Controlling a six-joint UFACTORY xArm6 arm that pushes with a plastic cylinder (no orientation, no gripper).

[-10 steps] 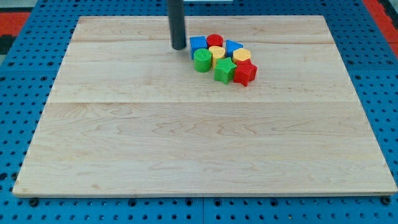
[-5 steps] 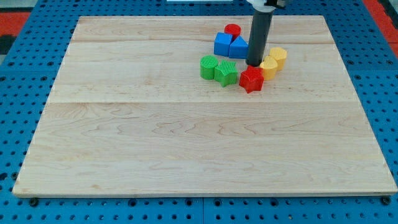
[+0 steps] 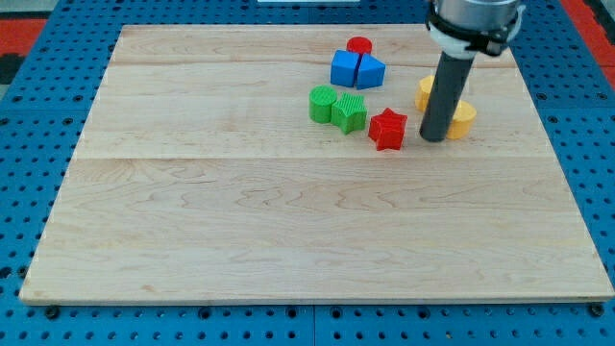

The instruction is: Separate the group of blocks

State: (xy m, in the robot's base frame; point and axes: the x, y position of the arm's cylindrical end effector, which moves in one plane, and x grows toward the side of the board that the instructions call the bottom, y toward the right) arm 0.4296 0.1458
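A rod-tipped xArm6 works at splitting a cluster of 8 coloured blocks on a wooden board. My tip rests on the board just right of the red star, with a narrow strip of bare wood between them. There is no hand to spread or pinch: the arm ends in a plain rod, so it can only push.

2 yellow blocks sit hard by the rod. One yellow block shows just right of the tip, apparently touching the rod; the other yellow block is up and right of the star, half hidden behind the shaft, its shape unclear. Their place beside the rod suggests the tip is shoving them away from the rest.

Left of the star, the green star and the green cylinder press together as a pair. Above the star, the blue cube and the blue wedge touch, with the red cylinder tucked just behind them.

The group reads as partly broken up: the red star stands alone and the yellows are off to its right, but the greens and the blue-and-red trio remain bunched. Further pushes would likely be needed to part those.
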